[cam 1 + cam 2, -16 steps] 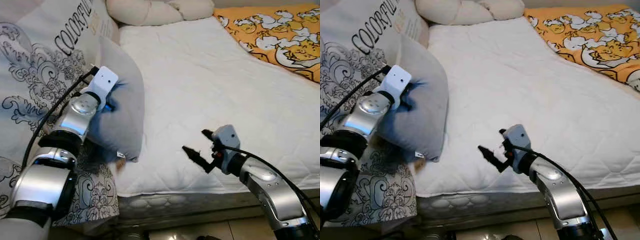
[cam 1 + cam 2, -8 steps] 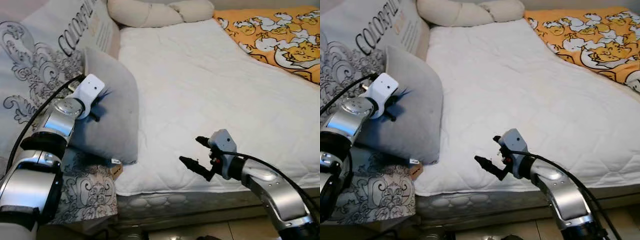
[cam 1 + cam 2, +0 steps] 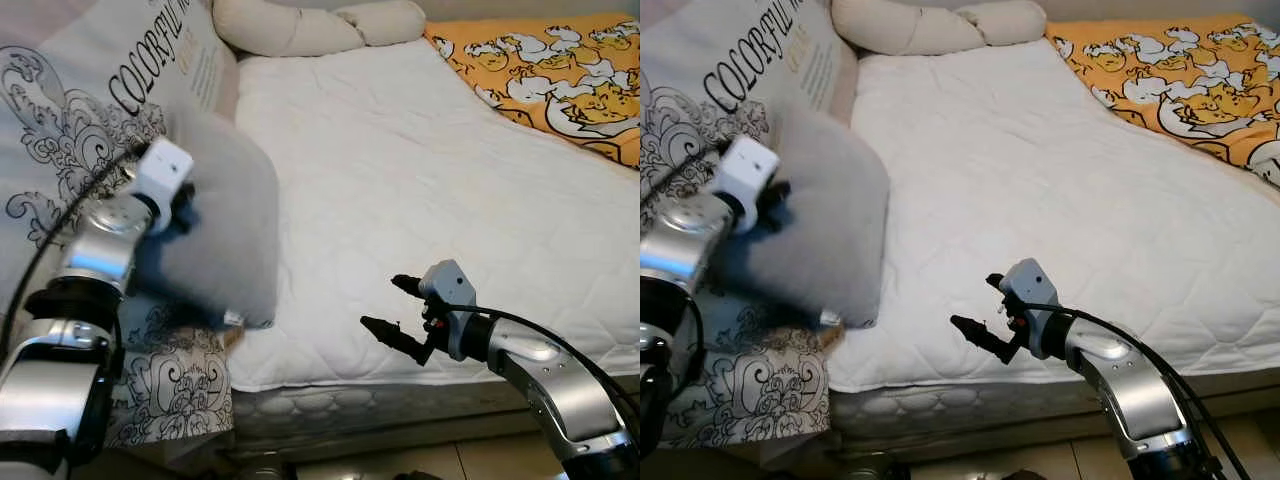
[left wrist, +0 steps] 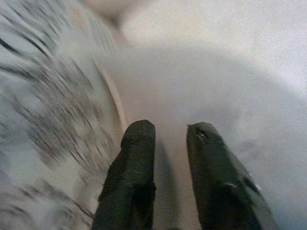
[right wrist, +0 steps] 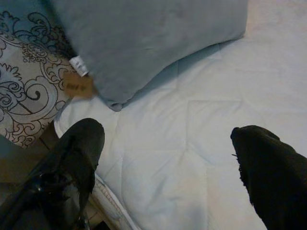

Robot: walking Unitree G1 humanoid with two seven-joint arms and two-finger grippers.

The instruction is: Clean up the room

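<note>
Pillow [image 3: 225, 230] released by left end effector [image 3: 183, 205] at mattress [image 3: 420, 180] edge — right end effector [image 3: 393, 306] spread, unladen.

A white quilted bed [image 3: 420, 180] carried a grey pillow [image 3: 230, 240] at its left edge, cream pillows [image 3: 310, 22] far, and an orange patterned blanket [image 3: 550, 80] far right.

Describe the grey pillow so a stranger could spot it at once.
Start at the white mattress and go to its near left corner, where a large black-and-white patterned cushion printed with "COLORFUL" leans. The grey pillow lies against that cushion, released by the left claw. It is the only plain grey one, with a small brown tag at its lower corner.
</note>
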